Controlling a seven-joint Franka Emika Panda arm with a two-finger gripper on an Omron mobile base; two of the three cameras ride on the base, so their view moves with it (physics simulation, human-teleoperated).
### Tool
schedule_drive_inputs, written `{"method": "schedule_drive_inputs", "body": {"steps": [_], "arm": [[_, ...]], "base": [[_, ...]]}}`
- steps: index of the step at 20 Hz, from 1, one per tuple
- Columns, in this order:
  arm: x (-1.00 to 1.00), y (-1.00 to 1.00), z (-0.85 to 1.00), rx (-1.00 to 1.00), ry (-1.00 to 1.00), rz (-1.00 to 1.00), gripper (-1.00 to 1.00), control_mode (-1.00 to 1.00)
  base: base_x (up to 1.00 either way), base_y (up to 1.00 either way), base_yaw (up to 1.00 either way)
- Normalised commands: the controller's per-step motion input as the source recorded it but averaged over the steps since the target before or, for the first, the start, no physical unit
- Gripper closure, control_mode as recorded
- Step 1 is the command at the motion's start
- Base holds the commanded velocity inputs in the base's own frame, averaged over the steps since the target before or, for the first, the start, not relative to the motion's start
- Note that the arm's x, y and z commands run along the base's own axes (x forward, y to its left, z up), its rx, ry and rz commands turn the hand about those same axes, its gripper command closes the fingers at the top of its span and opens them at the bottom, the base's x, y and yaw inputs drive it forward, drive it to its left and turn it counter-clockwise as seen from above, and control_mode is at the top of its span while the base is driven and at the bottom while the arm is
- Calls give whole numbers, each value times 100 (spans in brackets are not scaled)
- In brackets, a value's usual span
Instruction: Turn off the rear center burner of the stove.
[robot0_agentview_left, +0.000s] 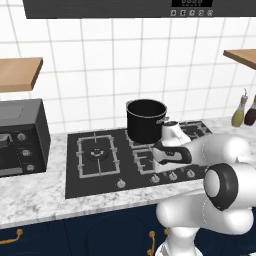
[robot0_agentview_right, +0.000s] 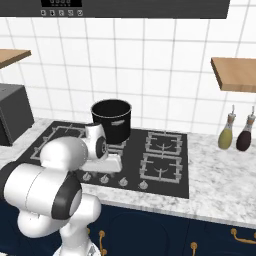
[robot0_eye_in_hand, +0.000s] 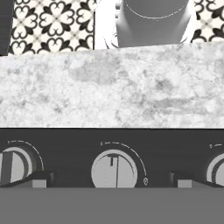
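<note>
The stove (robot0_agentview_left: 100, 182) (robot0_agentview_right: 180, 187) is a black glass cooktop with grey grates and a front row of silver knobs. A black pot (robot0_agentview_left: 146, 120) (robot0_agentview_right: 111, 119) stands on the rear center burner (robot0_agentview_left: 135, 144) and hides most of it. My hand (robot0_agentview_left: 172, 152) (robot0_agentview_right: 102, 150) hovers over the knob row, in front of the pot. In the hand view my gripper (robot0_eye_in_hand: 112, 180) is open, its fingertips (robot0_eye_in_hand: 41, 178) either side of one silver knob (robot0_eye_in_hand: 114, 170), with nothing between them. Two more knobs (robot0_eye_in_hand: 13, 166) (robot0_eye_in_hand: 216, 168) flank it.
A dark boxy oven (robot0_agentview_left: 20, 135) sits on the marble counter (robot0_agentview_left: 30, 197) left of the stove. Two bottles (robot0_agentview_right: 226, 132) (robot0_agentview_right: 245, 134) stand at the right by the tiled wall. Wooden shelves (robot0_agentview_left: 17, 72) (robot0_agentview_right: 235, 72) hang on both sides.
</note>
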Motion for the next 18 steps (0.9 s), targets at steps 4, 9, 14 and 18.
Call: {"method": "schedule_drive_inputs", "body": {"steps": [4,9,14,18], "arm": [[-11,-9,-9,0,0,4,-100,-100],[-3,-2,-12,0,0,4,-100,-100],[0,0,-11,0,0,2,-100,-100],[0,0,-8,0,0,0,-100,-100]], "base": [[0,0,0],[0,0,0],[0,0,0],[0,0,0]]}}
